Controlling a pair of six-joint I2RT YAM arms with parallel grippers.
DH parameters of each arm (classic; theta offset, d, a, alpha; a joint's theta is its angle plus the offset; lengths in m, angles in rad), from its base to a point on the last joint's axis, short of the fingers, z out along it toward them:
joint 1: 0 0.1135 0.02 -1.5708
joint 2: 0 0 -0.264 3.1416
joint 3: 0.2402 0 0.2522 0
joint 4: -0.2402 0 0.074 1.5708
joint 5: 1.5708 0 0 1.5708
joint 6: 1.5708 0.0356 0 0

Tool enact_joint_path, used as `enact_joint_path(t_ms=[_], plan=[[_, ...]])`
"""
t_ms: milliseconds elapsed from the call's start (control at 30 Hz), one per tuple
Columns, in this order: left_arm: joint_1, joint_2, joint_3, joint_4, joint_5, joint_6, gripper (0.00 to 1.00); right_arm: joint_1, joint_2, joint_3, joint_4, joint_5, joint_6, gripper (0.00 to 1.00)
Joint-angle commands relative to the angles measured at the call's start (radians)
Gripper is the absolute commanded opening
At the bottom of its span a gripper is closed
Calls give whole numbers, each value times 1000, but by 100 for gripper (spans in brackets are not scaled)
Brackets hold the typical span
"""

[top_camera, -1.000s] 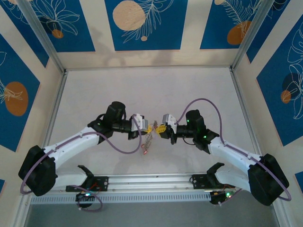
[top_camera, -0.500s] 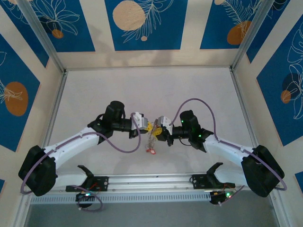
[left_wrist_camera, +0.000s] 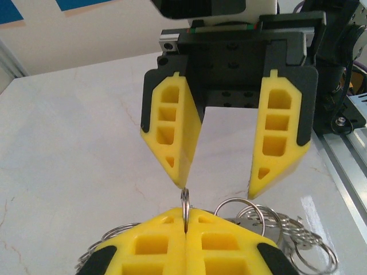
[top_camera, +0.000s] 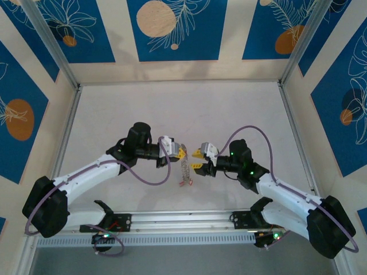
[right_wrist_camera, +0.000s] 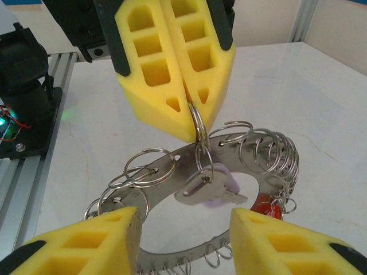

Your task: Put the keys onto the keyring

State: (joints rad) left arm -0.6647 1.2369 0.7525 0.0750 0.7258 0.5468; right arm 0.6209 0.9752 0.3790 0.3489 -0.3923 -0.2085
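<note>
My left gripper [top_camera: 180, 152] is shut on a small split ring [left_wrist_camera: 185, 207] that belongs to the keyring [top_camera: 184, 168]. The keyring hangs below it over the table's middle. In the right wrist view the keyring [right_wrist_camera: 178, 161] is a flat silvery band carrying many split rings. A key with a whitish-pink head [right_wrist_camera: 201, 189] dangles from the pinched ring, and a red key [right_wrist_camera: 267, 207] hangs at the right. My right gripper [top_camera: 198, 161] faces the left gripper [right_wrist_camera: 198, 130], a little apart from it. It is open with nothing between its fingertips [right_wrist_camera: 114, 235].
The table [top_camera: 172, 109] is pale marble, walled by blue-and-cream panels. An aluminium rail [top_camera: 183, 220] with both arm bases runs along the near edge. Cables loop off both forearms.
My right gripper has opened and drawn back very slightly to the right, away from the left gripper. The keyring stays hanging from the left gripper, which has hardly moved.
</note>
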Motion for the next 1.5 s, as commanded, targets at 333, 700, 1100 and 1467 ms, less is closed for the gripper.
enact_joint_path(t_ms=[333, 700, 1100, 1467], plan=[[7, -29, 21, -18, 90, 23, 0, 9, 95, 6, 129, -5, 8, 42], [7, -33, 22, -22, 85, 25, 0, 50, 128, -15, 197, -65, 19, 46], [7, -32, 25, -38, 63, 36, 0, 104, 136, -40, 200, 132, 11, 43], [7, -30, 27, -36, 45, 27, 0, 151, 129, -64, 260, 317, 24, 20]])
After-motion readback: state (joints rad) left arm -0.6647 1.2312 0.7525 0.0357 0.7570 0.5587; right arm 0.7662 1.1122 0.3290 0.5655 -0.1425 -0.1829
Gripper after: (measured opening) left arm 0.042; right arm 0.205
